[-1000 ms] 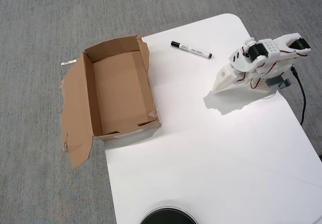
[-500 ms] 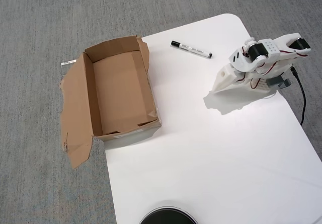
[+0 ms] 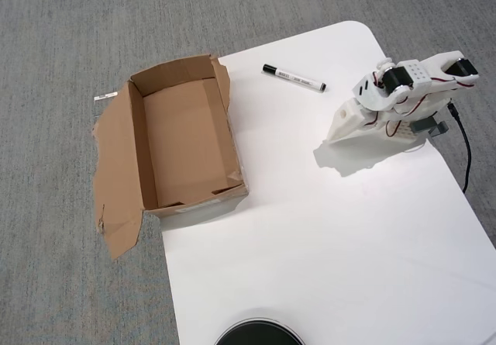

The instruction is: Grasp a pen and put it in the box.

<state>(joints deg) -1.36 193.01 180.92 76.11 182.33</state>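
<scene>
Starting at the left of the overhead view, a small white label strip (image 3: 105, 95) lies on the grey carpet (image 3: 62, 35), just beside the box (image 3: 186, 139). That brown cardboard box sits open and empty, one ragged flap splayed flat over the carpet, the box itself on the far left corner of the white surface (image 3: 310, 229). Further right, the pen (image 3: 294, 77) lies on the surface near its far edge, black cap toward the box, slightly slanted, well apart from both the box and the arm. On the right the white arm (image 3: 403, 93) is folded down on itself, a black cable (image 3: 465, 147) trailing off its base. Its gripper (image 3: 341, 128) points down at the surface, touching nothing I can see; it is clenched shut. At the bottom edge a dark round object (image 3: 258, 334) pokes into view.
</scene>
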